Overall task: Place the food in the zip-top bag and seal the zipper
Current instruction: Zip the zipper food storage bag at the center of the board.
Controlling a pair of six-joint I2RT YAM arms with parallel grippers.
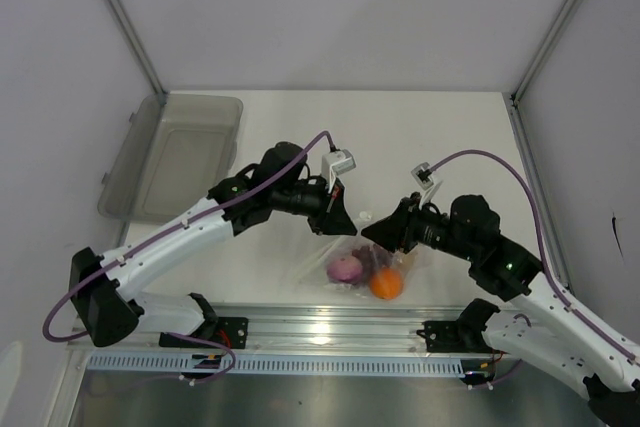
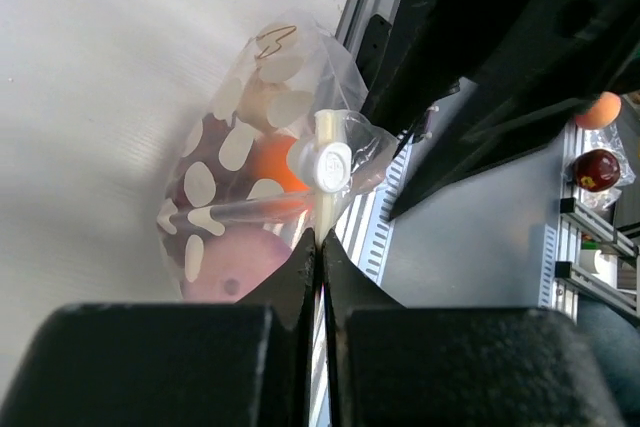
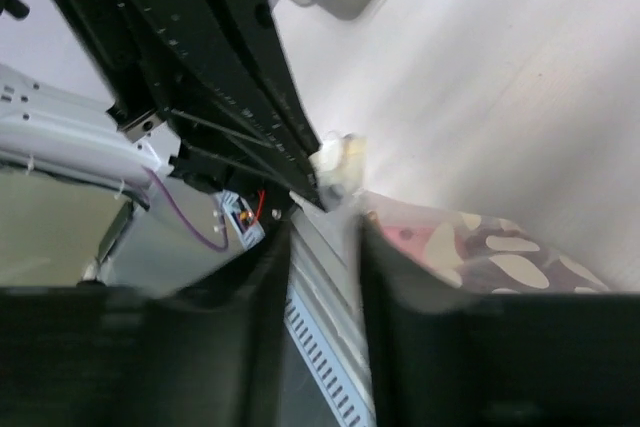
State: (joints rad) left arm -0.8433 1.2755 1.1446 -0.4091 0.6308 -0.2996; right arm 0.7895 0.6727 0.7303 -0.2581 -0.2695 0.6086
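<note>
My left claw [image 2: 318, 239] was pressed together on the mouth edge of the zip-top bag [image 2: 225, 137], just below a white slider [image 2: 328, 162] on that edge. My right claw [image 3: 325, 235] stood with its jaws apart, close beside the same slider. The bag was at the near edge of the bench [image 1: 430, 137], under both claws, with the orange [image 1: 386, 284] and the purple-red onion [image 1: 345, 268] inside it. A grey tub [image 1: 175, 152] sat well apart, at the far left.
</note>
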